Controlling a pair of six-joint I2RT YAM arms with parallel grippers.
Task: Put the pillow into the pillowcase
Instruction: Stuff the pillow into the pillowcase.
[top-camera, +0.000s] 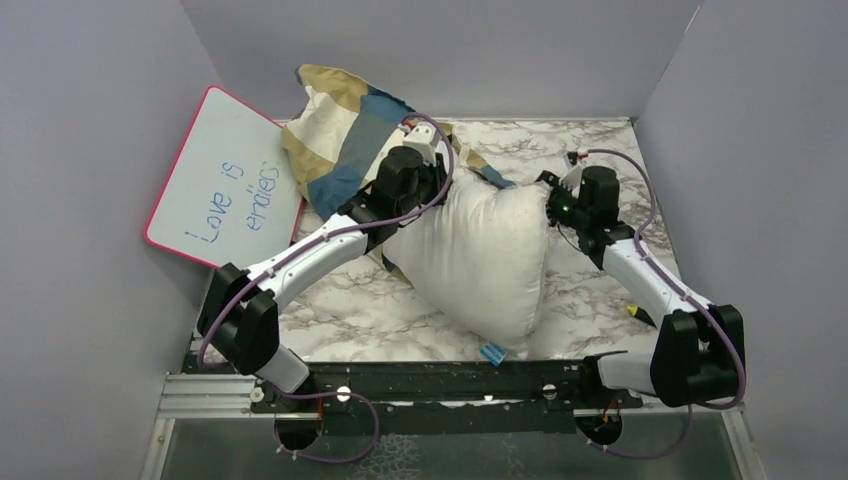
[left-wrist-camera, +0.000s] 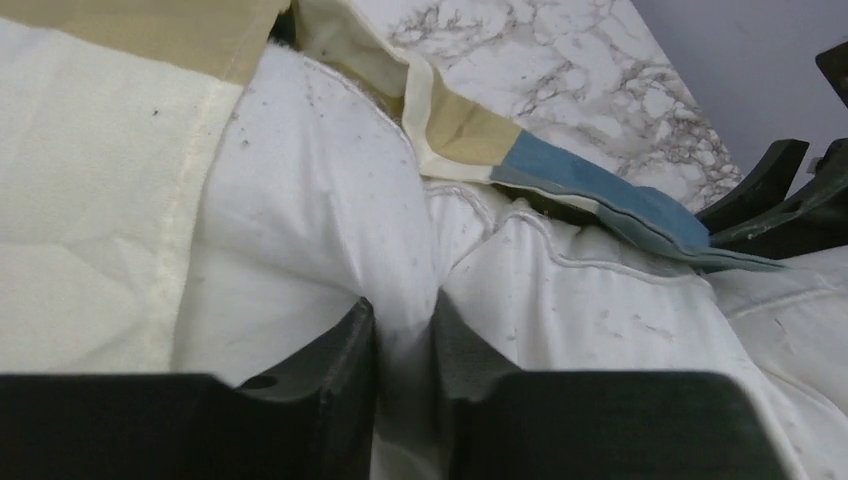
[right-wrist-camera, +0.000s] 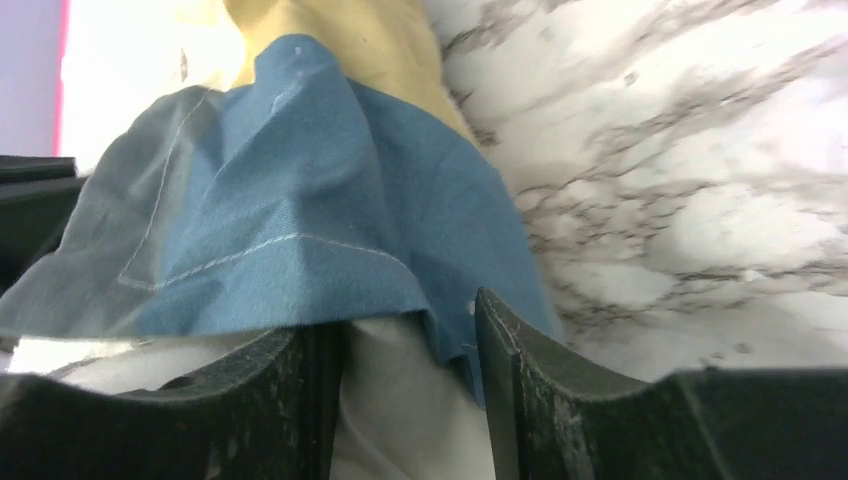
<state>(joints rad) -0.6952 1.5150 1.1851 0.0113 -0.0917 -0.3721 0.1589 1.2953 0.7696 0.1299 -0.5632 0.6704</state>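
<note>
**A:** Where's the pillow?

**B:** The pillow (top-camera: 475, 255) lies mid-frame in the top view on the marble tabletop (top-camera: 350, 300), mostly bare. Only its upper left end sits under the mouth of the pillowcase (top-camera: 340, 135), which is bunched toward the upper left.

**A:** And the grippers?

**B:** There's one at each upper corner of the pillow, I'd judge to feed both corners in together. The left gripper (left-wrist-camera: 405, 320) pinches a fold of white pillow cloth, jaws nearly together, the case's hem just above. The right gripper (right-wrist-camera: 410, 330) stands parted, with pillow cloth and blue hem loose between its jaws.

**A:** Anything else?

**B:** A whiteboard (top-camera: 225, 185) leans at far left, beside the case.
</note>
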